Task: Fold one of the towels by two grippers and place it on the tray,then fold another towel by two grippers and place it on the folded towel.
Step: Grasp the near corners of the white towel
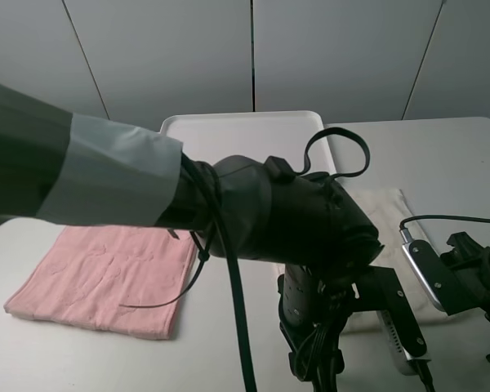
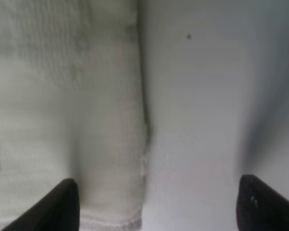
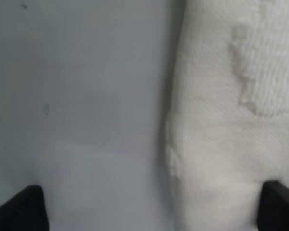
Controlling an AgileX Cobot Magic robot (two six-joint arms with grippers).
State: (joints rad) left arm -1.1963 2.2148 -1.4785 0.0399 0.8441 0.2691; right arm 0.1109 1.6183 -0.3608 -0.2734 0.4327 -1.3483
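Observation:
A cream white towel (image 1: 389,214) lies flat on the table at the right. A pink towel (image 1: 98,279) lies flat at the left. The white tray (image 1: 229,129) stands at the back middle with nothing in it. My left arm (image 1: 294,220) reaches across to the white towel's left side. In the left wrist view my left gripper (image 2: 156,208) is open, low over the white towel's edge (image 2: 135,120), one finger over cloth and one over bare table. My right gripper (image 3: 151,211) is open and straddles the towel's other edge (image 3: 176,139) the same way.
The left arm's grey sleeve (image 1: 73,171) and black cables (image 1: 229,278) hide much of the middle of the table. The right arm (image 1: 465,273) sits low at the right front, beside the white towel. The table (image 1: 457,155) is white.

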